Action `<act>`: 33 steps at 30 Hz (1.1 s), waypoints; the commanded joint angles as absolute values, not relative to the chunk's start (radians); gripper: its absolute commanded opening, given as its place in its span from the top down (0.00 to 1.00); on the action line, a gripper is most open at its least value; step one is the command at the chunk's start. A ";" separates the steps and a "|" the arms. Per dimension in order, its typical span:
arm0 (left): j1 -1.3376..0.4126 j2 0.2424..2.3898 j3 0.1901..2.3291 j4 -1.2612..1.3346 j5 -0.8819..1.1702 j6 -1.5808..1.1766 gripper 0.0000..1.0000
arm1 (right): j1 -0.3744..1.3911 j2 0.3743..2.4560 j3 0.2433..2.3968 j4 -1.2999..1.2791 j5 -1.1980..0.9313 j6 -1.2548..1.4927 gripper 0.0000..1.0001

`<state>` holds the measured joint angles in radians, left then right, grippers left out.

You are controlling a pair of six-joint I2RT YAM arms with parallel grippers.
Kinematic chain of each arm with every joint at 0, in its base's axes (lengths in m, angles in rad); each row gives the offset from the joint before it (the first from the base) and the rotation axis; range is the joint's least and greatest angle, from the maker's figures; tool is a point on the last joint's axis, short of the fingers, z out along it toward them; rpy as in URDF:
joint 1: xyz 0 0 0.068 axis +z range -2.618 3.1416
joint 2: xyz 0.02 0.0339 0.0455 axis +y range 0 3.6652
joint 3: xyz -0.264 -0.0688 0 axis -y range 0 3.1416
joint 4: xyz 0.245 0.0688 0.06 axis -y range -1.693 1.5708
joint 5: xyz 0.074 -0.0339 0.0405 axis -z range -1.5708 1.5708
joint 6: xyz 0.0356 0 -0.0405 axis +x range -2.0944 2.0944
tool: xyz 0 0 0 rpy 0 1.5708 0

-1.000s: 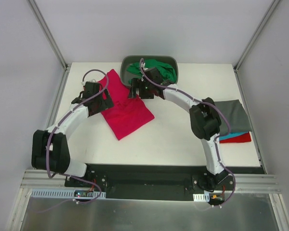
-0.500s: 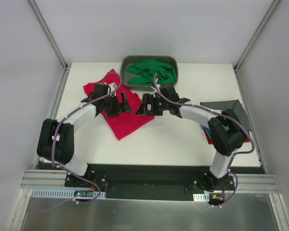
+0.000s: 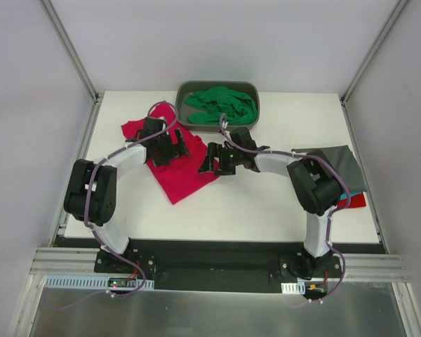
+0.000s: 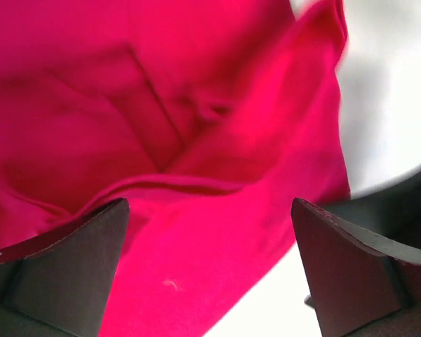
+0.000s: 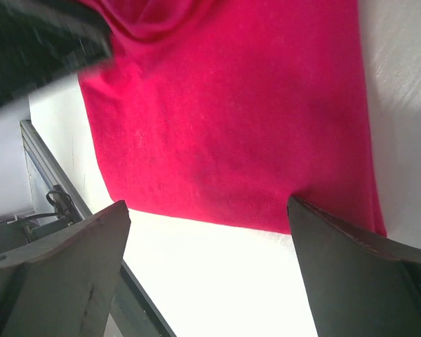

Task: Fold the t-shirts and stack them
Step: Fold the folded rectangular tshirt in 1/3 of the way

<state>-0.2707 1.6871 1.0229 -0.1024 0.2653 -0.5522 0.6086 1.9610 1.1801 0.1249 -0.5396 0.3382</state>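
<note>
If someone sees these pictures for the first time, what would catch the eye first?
The crimson-pink shirt lies rumpled left of the table's centre, and the left hand and right hand hang open over it. At the back, a green shirt fills a grey tub; at the right edge, a dark grey shirt tops a folded stack.

No writing, label, brand name, number or sign can be read in any of the three views.
</note>
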 commanded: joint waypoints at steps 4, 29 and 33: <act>-0.146 1.776 1.202 -0.259 -0.121 -0.658 0.01 | 0.589 1.962 1.215 0.114 -0.554 0.316 0.04; -0.462 1.263 0.784 -0.389 -0.063 -0.702 0.02 | 0.566 1.758 1.100 -0.025 -0.351 0.282 0.04; -0.465 1.154 0.622 -0.402 -0.098 -0.810 0.08 | 0.563 1.778 1.101 -0.043 -0.337 0.282 0.04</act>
<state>-0.4717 1.2568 0.7364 -0.3477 -0.0574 -0.6804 0.5667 1.7943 1.1084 -0.0120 -0.3832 0.2764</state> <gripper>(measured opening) 0.953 0.962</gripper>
